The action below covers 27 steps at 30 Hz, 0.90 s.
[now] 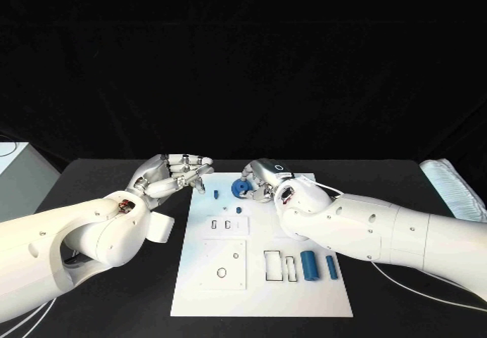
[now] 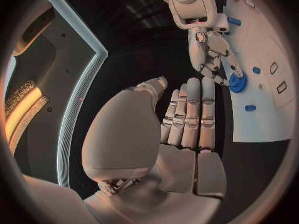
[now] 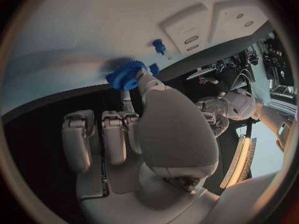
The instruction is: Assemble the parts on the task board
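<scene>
The white task board (image 1: 259, 282) lies in the middle of the black table. My right hand (image 1: 270, 178) hovers over the board's far edge and pinches a blue gear (image 1: 241, 188) between thumb and a finger; the right wrist view shows the gear (image 3: 126, 75) at the fingertips, just above the board (image 3: 87, 30). My left hand (image 1: 179, 174) sits at the board's far left corner, fingers stretched side by side (image 2: 190, 112), holding nothing. A small blue peg (image 1: 216, 192) stands just beside the left fingertips. Another small blue part (image 1: 238, 209) lies a little nearer.
Two blue cylinders (image 1: 308, 265) (image 1: 332, 267) lie on the board's near right, beside black-outlined rectangular slots (image 1: 274, 265). A raised white plate with holes (image 1: 223, 264) takes the board's near left. A white box (image 1: 15, 179) stands off the table's left edge, a pale padded object (image 1: 452, 186) at the right.
</scene>
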Available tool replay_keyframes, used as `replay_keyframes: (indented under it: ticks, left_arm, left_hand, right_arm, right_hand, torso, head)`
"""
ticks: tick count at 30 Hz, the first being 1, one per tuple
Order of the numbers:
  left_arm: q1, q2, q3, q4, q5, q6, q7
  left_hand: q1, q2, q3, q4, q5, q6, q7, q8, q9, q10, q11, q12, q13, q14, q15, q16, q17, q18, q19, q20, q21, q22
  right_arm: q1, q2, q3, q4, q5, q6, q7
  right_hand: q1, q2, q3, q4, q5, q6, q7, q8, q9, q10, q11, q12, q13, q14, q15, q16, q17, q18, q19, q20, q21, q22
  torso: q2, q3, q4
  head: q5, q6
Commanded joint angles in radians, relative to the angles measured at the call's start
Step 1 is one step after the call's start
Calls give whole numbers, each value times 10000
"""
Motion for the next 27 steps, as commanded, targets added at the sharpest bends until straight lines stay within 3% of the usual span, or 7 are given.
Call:
replay_keyframes:
  ticks: [1, 6, 14, 21, 27]
  left_arm:
    - [10, 23, 8, 11, -6, 177, 43]
    - [10, 33, 8, 15, -12, 182, 34]
    - [10, 40, 8, 18, -15, 198, 8]
    - [11, 40, 8, 16, -15, 207, -12]
    - [11, 36, 8, 14, -16, 210, -28]
  left_hand:
    - [-13, 75, 65, -4, -53, -37, -50, -24, 15, 29, 2, 36, 15, -80, 17, 33, -9, 133, -74, -17, 30, 10]
    - [-13, 75, 65, -4, -53, -37, -50, -24, 15, 29, 2, 36, 15, -80, 17, 33, -9, 133, -74, -17, 30, 10]
    - [-13, 75, 65, -4, -53, -37, -50, -24, 15, 29, 2, 36, 15, -80, 17, 33, -9, 133, -74, -17, 30, 10]
    - [-13, 75, 65, -4, -53, -37, -50, -24, 15, 29, 2, 36, 15, -80, 17, 33, -9, 133, -74, -17, 30, 10]
    - [-18, 69, 72, -6, -56, -49, -43, -30, 21, 15, 9, 28, 17, -90, 22, 48, -14, 132, -94, -15, 55, 28]
  right_arm:
    - [-59, 98, -23, -104, -235, 400, -60]
    - [-87, 234, -24, -257, -242, 460, -88]
    - [-103, 375, -24, -437, -243, 518, -124]
    - [-105, 450, -24, -526, -151, 625, -85]
    - [-105, 480, -25, -572, 44, 717, 102]
  right_hand:
    - [-84, 22, 80, 9, 24, 28, 2, 52, 1, 1046, -38, 21, 2628, 1042, -31, 42, 2633, -144, 1047, -55, 61, 2634]
    - [-102, 8, 85, 11, 23, 21, 5, 45, -4, 1046, -34, 21, 2628, 1042, -28, 42, 2633, -144, 1047, -53, 61, 2634]
    - [-172, -39, 111, 17, 23, -26, 27, 10, -27, 980, -16, -42, 2553, 1042, -12, 42, 2633, -144, 1047, -43, 61, 2634]
    - [-573, -314, 19, 84, 11, -421, 163, -229, -149, 642, 103, -359, 2196, 1042, 124, 42, 2633, -144, 1047, 67, 61, 2634]
    - [-1028, -399, -373, 276, 17, -701, 257, -376, -213, 446, 197, -542, 2007, 1042, 219, 42, 2633, -144, 1047, 168, 61, 2634]
  torso:
    - [-8, -5, -3]
    - [1, 4, -26]
    - [-4, 2, -1]
    - [-1, 3, -13]
    - [-4, 7, -20]
  head:
    - [5, -27]
    - [43, -21]
    - [4, -2]
    - [16, 20]
    - [34, 19]
